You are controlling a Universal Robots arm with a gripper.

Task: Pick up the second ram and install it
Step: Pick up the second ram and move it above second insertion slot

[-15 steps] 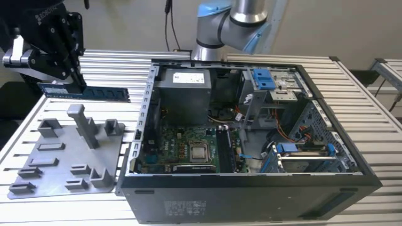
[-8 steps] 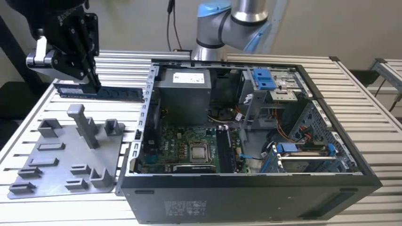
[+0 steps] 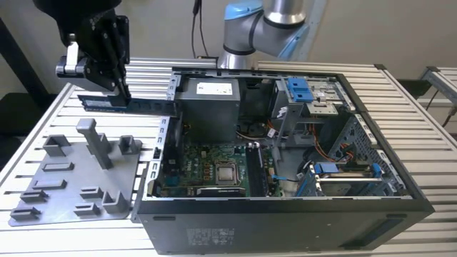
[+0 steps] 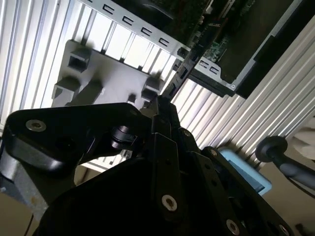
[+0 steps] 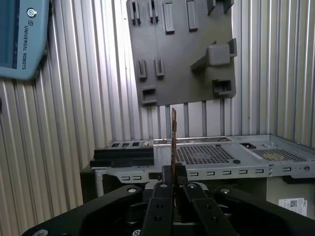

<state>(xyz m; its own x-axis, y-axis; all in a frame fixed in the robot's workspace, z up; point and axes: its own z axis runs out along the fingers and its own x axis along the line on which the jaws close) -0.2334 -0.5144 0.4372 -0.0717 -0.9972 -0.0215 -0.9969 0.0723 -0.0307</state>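
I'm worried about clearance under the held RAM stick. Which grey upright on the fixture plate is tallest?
The slim post, flanked by two shorter blocks in the far row; the gripper holds the second ram clear of it.

From my station I see a dark, open computer case point(image 3: 286, 225) lying on its side on a slatted metal table point(image 3: 418, 107). Inside it a green motherboard point(image 3: 203, 160) lies flat, with a square silver processor point(image 3: 227, 173) near its middle. A grey power supply point(image 3: 208, 110) sits behind the board, and blue drive latches point(image 3: 301, 90) stand toward the exterior view's right. Just beside the case, on the exterior view's left, a grey fixture plate point(image 3: 75, 160) rests on the slats, carrying several low blocks and one tall post point(image 3: 96, 142).
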